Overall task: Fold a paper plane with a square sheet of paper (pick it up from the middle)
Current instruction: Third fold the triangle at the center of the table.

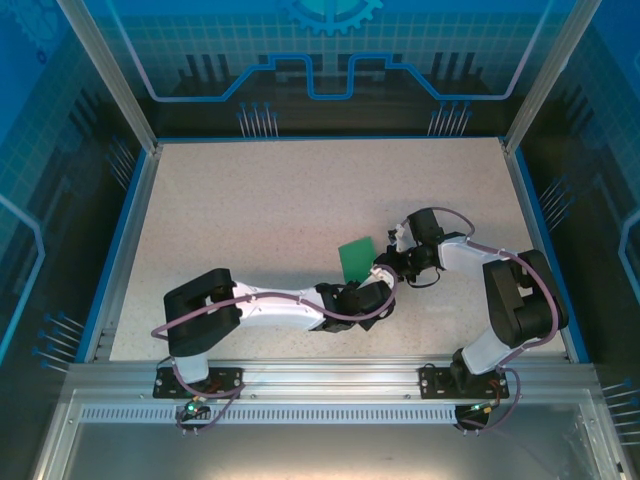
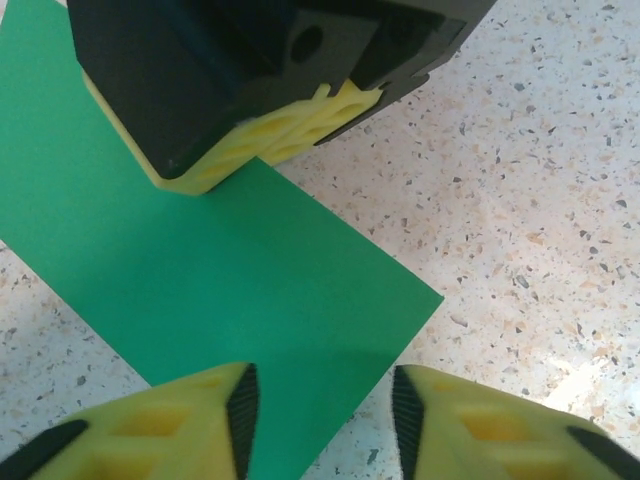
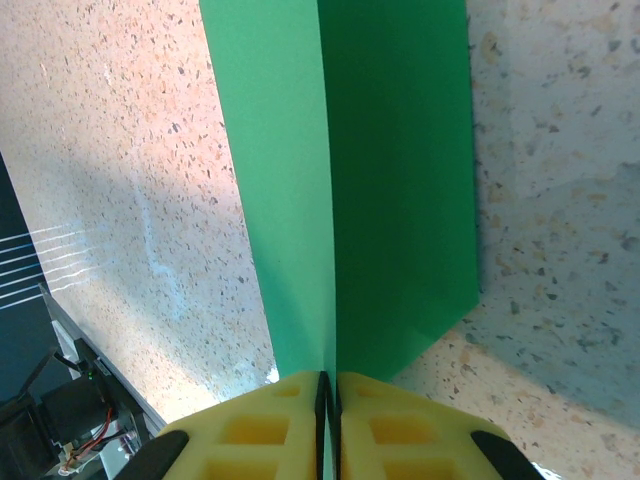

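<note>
I'm looking at a speckled beige surface (image 1: 250, 220) walled in by blue printed panels (image 1: 330, 60), with the green square sheet of paper (image 1: 357, 260) just right of its centre. My right fingers (image 3: 270, 430) are clamped on one edge of the sheet. My left fingers (image 2: 190, 420) stand apart, straddling an adjacent edge.

A: What sort of place is this?
B: A robot lab cell: speckled bench (image 1: 250, 220), aluminium rails (image 1: 320, 378), blue circuit-print walls (image 1: 450, 40), left arm (image 1: 270, 305) and right arm (image 1: 510, 300) bolted on.

Bright overhead light (close-ups slightly soft).
</note>
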You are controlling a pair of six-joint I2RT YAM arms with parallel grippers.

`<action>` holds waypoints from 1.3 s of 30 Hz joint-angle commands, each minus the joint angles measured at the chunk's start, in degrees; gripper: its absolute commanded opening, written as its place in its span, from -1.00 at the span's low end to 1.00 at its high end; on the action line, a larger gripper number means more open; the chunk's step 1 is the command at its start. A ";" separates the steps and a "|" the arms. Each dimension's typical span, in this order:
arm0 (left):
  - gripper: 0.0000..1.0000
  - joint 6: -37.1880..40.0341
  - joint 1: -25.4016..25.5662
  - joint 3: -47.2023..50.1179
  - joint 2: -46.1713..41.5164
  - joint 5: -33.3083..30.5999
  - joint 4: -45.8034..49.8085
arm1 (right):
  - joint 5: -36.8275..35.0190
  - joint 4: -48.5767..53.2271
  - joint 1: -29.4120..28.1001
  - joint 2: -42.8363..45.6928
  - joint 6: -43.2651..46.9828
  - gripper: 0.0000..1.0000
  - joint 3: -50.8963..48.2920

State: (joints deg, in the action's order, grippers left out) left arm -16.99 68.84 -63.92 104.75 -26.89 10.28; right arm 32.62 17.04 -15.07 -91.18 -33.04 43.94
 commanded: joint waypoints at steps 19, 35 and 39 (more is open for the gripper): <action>0.37 3.71 -0.35 3.54 -3.28 7.90 -4.68 | 1.54 0.10 0.17 0.48 -0.88 -0.74 0.61; 0.16 -0.31 -0.30 -2.42 3.56 -6.49 -0.57 | 2.23 0.01 0.21 0.47 -1.22 -0.74 1.05; -0.29 -0.24 -0.28 -0.90 1.14 -7.46 -1.45 | 1.75 0.36 0.21 0.05 -0.98 -0.74 1.22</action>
State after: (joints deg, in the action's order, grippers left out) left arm -16.53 68.77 -65.25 108.18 -31.35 8.73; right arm 33.47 16.99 -15.07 -91.18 -33.67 43.94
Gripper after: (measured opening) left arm 0.387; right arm 0.132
